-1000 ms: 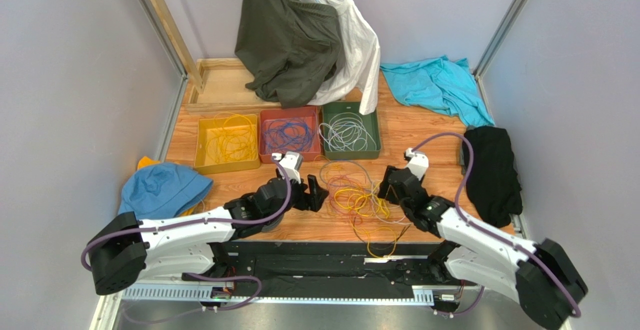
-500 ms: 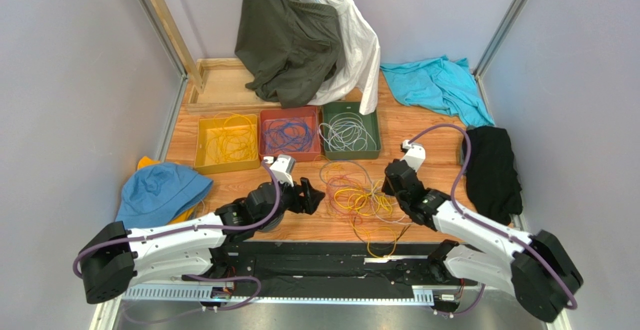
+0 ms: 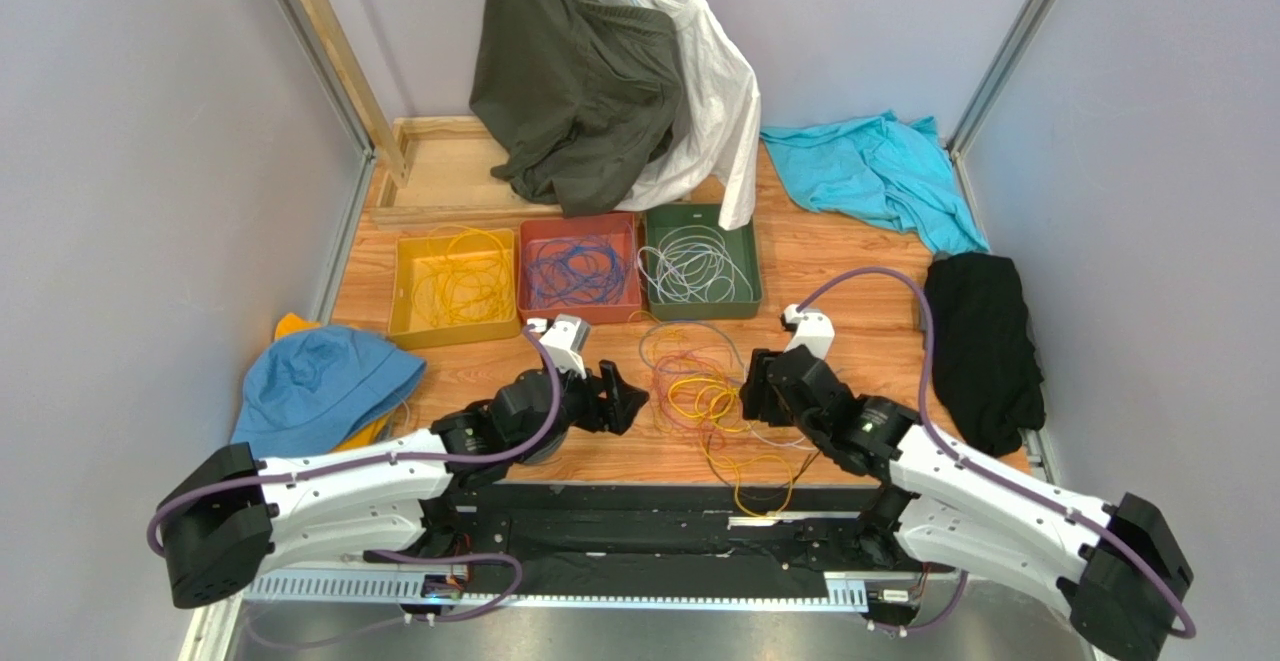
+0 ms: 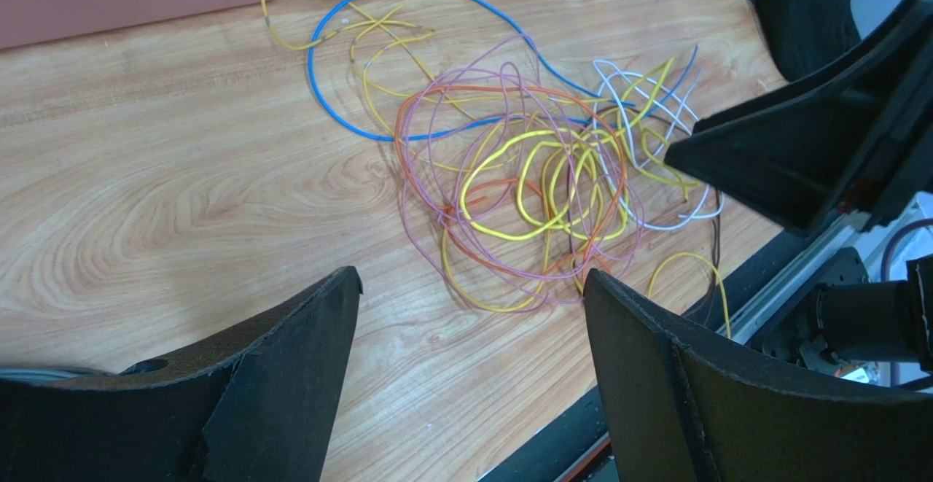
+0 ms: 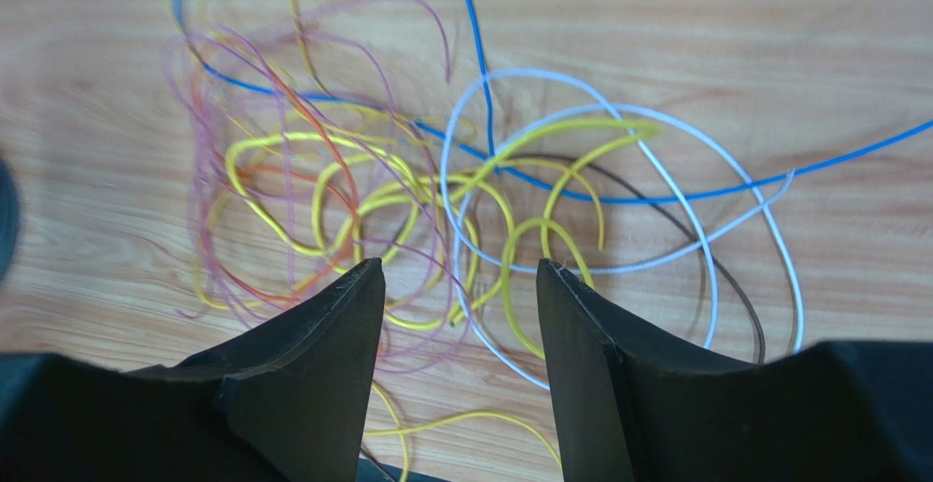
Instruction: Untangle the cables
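Observation:
The cables (image 3: 718,399) lie in a loose tangle of yellow, purple, orange-red, white, blue and dark strands on the wooden table, near its front edge. My left gripper (image 3: 619,396) is open and empty just left of the tangle. In the left wrist view the tangle (image 4: 526,192) lies ahead of the open gripper (image 4: 471,278). My right gripper (image 3: 756,387) is open and empty, low over the tangle's right side. In the right wrist view yellow and white loops (image 5: 515,209) lie between and beyond the gripper (image 5: 458,265).
A yellow tray (image 3: 401,294), a red tray (image 3: 580,316) and a green tray (image 3: 702,309) behind the tangle each hold sorted cables. A blue hat (image 3: 323,379) lies left, a black cloth (image 3: 980,346) right, a teal cloth (image 3: 872,166) back right. Clothes (image 3: 601,76) hang at the back.
My right gripper has moved left and slightly up, over the right side of the tangle. My left gripper has shifted only slightly. The cables lie as before.

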